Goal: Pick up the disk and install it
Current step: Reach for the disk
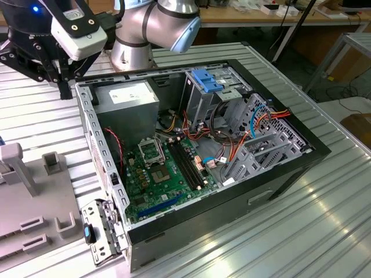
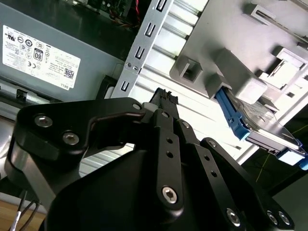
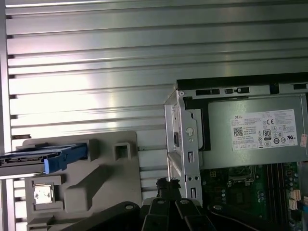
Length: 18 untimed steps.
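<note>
Disk (image 3: 43, 160) position: you will find it standing on edge in the grey fixture plate (image 3: 96, 178), a dark metal body clipped in bright blue plastic. One end reaches past the plate toward a nearby edge of the ribbed metal surface (image 3: 96, 57). In the second wrist view, a grey block (image 2: 248, 89) of the plate holds the disk upright. The plate lies flat on the surface just beside the open computer case (image 1: 191, 223), on the exterior view's left of it. Note the gripper (image 3: 168, 183): its fingers are drawn together with nothing between them. It hangs over the strip where the plate and the case wall meet, well apart from the disk. Inside the case you can see the grey power-supply box (image 3: 255, 130) in the corner nearest the gripper, the green motherboard (image 1: 162, 168) on the case floor, and a blue bracket (image 1: 208, 81) atop the metal drive cage (image 1: 200, 107).
</note>
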Each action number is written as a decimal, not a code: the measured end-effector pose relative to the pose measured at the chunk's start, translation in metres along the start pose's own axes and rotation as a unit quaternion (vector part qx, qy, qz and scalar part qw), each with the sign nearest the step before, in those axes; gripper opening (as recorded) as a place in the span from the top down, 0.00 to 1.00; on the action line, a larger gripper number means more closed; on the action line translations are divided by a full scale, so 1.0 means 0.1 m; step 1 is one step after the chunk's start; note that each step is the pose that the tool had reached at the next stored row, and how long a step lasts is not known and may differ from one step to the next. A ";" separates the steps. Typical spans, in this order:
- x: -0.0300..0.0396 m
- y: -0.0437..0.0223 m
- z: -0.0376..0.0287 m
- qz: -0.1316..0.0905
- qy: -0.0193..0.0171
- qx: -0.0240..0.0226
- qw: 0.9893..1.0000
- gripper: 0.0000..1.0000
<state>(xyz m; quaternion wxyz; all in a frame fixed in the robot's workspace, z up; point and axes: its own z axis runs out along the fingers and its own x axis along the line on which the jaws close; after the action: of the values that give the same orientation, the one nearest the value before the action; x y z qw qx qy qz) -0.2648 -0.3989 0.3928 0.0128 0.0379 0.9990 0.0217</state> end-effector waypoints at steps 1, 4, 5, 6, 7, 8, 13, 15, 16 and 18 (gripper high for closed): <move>0.025 -0.002 0.000 0.000 0.000 0.000 1.000 0.89; 0.088 -0.007 -0.001 0.000 0.000 0.000 1.000 0.89; 0.118 -0.009 -0.002 0.000 0.000 0.000 1.000 0.89; 0.144 -0.011 -0.003 0.000 0.000 0.000 1.000 0.89; 0.167 -0.013 -0.003 0.000 0.000 0.000 1.000 0.89; 0.191 -0.015 -0.004 0.000 0.000 0.000 1.000 0.89; 0.295 -0.022 -0.006 0.000 0.000 0.000 1.000 0.89; 0.363 -0.027 -0.007 0.000 0.000 0.000 1.000 0.89; 0.379 -0.029 -0.007 0.000 0.000 0.000 1.000 0.89; 0.445 -0.034 -0.008 0.000 0.000 0.000 1.000 0.89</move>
<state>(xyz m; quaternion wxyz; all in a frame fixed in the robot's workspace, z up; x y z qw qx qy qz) -0.3094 -0.3990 0.3924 0.0123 0.0379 0.9990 0.0217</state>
